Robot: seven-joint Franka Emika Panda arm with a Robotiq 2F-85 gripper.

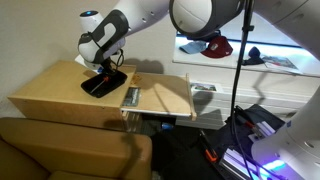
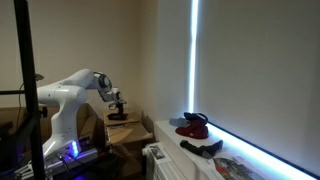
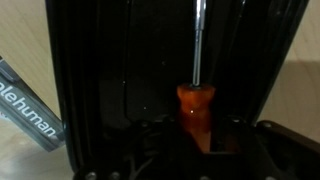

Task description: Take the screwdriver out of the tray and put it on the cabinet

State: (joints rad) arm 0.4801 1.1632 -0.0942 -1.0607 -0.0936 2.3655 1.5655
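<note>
End effector (image 1: 103,70) is down in the tray (image 1: 95,90) on the table (image 1: 55,92), right at the screwdriver (image 3: 196,110) handle, can't tell if it's pinching.

We see white arm (image 1: 150,20): glossy rounded segments, black bands at joints. We note black gripper (image 1: 104,72), blue light at base (image 2: 68,150).

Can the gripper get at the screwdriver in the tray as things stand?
Probably yes. The gripper sits low over the tray, and the wrist view shows the screwdriver centred beneath it with nothing lying on top. Whether it is already gripped can't be told.
</note>
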